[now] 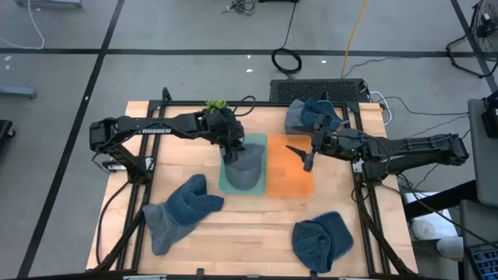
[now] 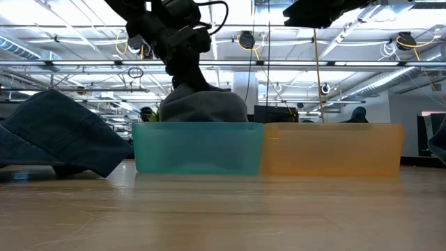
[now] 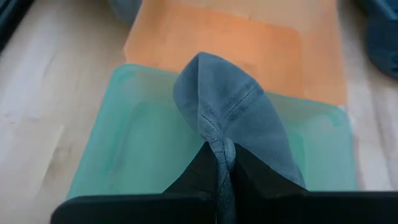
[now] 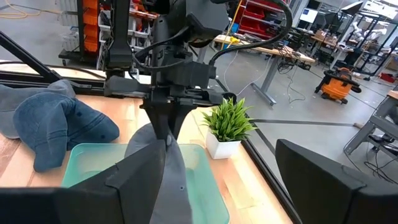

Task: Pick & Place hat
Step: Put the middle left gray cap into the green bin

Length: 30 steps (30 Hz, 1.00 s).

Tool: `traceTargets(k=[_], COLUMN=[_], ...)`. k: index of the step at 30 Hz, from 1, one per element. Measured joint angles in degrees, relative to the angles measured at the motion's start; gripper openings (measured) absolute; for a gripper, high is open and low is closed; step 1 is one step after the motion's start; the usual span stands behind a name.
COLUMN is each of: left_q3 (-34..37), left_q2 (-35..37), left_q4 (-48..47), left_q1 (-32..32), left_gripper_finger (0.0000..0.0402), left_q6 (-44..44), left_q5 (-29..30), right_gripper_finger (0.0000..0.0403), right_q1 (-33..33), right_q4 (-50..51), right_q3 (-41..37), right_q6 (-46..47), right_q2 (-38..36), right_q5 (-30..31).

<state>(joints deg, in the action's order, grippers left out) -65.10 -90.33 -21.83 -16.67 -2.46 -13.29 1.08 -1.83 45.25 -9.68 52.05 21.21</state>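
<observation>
Hat (image 1: 244,165) in grey-blue cloth sits in the teal bin (image 1: 227,183) near the middle of the table (image 1: 257,225), its crown bulging above the bin's rim in the low view, and a fold of its fabric is pinched from above by the left gripper (image 1: 230,148)

Going from left to right in the high view: the left arm (image 1: 156,128) reaches in from the left side and ends over the teal bin, where its fingers are clenched on the hat; the left wrist view shows the cloth gathered tight between the two dark fingers (image 3: 196,174). In front of that arm, toward the near edge, a darker blue hat (image 1: 180,210) lies flat on the wood. A small green plant (image 1: 215,104) stands at the far edge, just behind the left gripper. Next comes the teal bin, touching the orange bin (image 1: 290,175) along one side; the orange bin holds no hat that can be seen. Over the orange bin's right part hangs the right gripper (image 1: 303,154), its fingers spread apart and grasping nothing. Another blue hat (image 1: 313,115) lies at the far edge behind the right gripper, and one more blue hat (image 1: 322,239) lies near the front edge on the right. The right arm (image 1: 405,148) stretches in from the right side of the table
</observation>
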Motion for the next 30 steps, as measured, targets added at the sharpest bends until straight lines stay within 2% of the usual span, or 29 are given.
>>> traceTargets(k=[5, 9, 12, 14, 21, 27, 30], left_q3=[0.08, 0.04, 0.04, 0.04, 0.04, 0.04, -0.10], left_q2=[-0.48, -0.46, -0.46, -0.46, -0.46, -0.04, 0.46], left_q4=[-0.10, -0.30, -0.36, -0.44, 0.92, 2.35, 3.65], left_q1=[0.28, -0.10, -0.91, -1.10, -1.06, -0.45, -0.43], left_gripper_finger=[0.0021, 0.0021, 0.0023, 0.0045, 0.0157, 0.0244, 0.0289], left_q6=[-0.24, -0.20, -0.15, 0.00, 1.20, 1.29, 1.25], left_q5=[-0.12, 4.73, 4.68, 2.90, 0.21, 1.91, 4.93], right_gripper_finger=[0.0293, 0.0293, 0.0293, 0.0293, 0.0293, 0.0293, 0.0293], right_q1=[0.00, 0.00, 0.00, 0.00, 0.00, -0.01, -0.02], right_q4=[0.01, 0.57, 0.44, 0.44, 0.44, 0.44, 0.76], right_q3=[0.00, 0.00, 0.00, 0.00, 0.00, 0.00, 0.00], right_q6=[1.43, 1.40, 1.36, 1.35, 0.95, 0.99, 0.99], right_q2=[0.00, 0.00, 0.00, 0.00, 0.00, 0.00, 0.00], right_q5=[0.00, -0.02, 0.00, 0.00, 0.00, 0.00, 0.00])
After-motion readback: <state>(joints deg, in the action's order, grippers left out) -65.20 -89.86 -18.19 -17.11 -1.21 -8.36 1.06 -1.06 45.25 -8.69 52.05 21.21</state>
